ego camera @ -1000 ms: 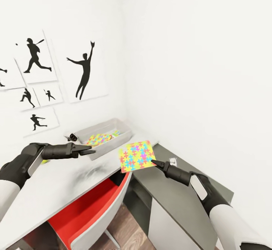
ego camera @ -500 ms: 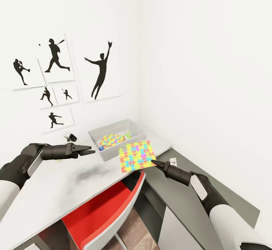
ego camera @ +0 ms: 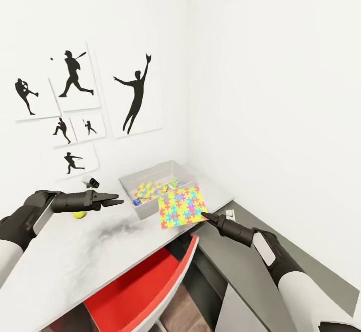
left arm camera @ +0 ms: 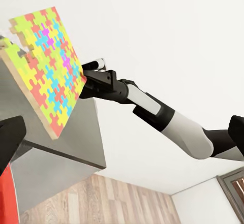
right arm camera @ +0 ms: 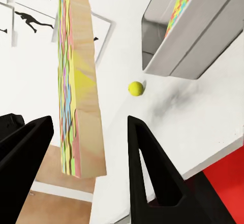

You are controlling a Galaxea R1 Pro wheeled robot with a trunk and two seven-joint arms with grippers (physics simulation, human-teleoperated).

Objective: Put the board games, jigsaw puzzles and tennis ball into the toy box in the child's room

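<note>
My right gripper [ego camera: 203, 215] is shut on the edge of a jigsaw puzzle [ego camera: 181, 206], a thin multicoloured sheet. It is held tilted in the air just in front of the near right corner of the toy box [ego camera: 173, 170]. The grey tub stands on the light table [ego camera: 70, 257] in the corner and holds another jigsaw sheet [ego camera: 149, 189]. The tennis ball [ego camera: 78, 214] lies on the table left of the box, just under my left gripper [ego camera: 119, 200], which hovers open and holds nothing. In the right wrist view the held puzzle [right arm camera: 76, 82] shows edge-on, with the ball [right arm camera: 135, 88] and box [right arm camera: 198, 41] beyond.
A red and white chair [ego camera: 145, 287] is tucked under the table's front edge. The lower dark grey section [ego camera: 250, 267] runs along the right wall. A small black camera [ego camera: 92, 182] sits on my left gripper.
The camera has swung, shifting the whole scene right, and the tennis ball has come into sight under my left gripper. Both arms hold their pose, and the puzzle stays in the right gripper.
</note>
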